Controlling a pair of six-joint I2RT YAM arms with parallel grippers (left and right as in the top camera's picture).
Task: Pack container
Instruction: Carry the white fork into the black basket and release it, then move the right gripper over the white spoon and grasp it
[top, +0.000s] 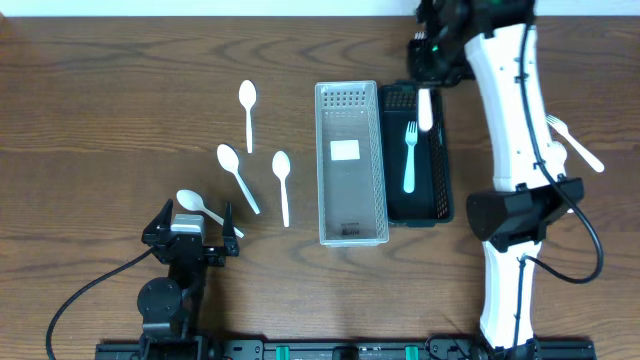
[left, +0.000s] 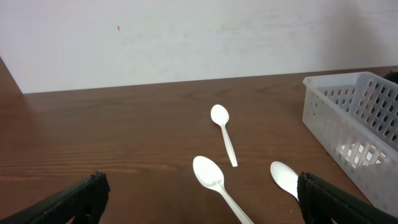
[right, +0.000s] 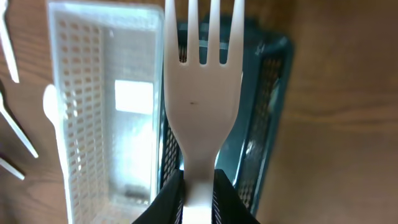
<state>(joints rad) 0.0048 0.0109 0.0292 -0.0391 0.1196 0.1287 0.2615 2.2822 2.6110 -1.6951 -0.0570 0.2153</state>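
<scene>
My right gripper (right: 198, 186) is shut on a white plastic fork (right: 202, 93) and holds it above the far end of the dark basket (top: 440, 190); the fork also shows in the overhead view (top: 425, 108). A teal fork (top: 409, 157) lies in the dark basket. The clear basket (top: 351, 235) stands beside it, holding only a white label. Several white spoons lie left of it (top: 249, 110) (top: 236, 172) (top: 282, 182) (top: 196, 205). My left gripper (top: 190, 228) is open and empty near the table's front, by the nearest spoon (left: 214, 177).
Another white fork (top: 572, 140) lies on the table right of my right arm. The clear basket's end (left: 354, 124) shows at the right of the left wrist view. A pale wall stands behind the table.
</scene>
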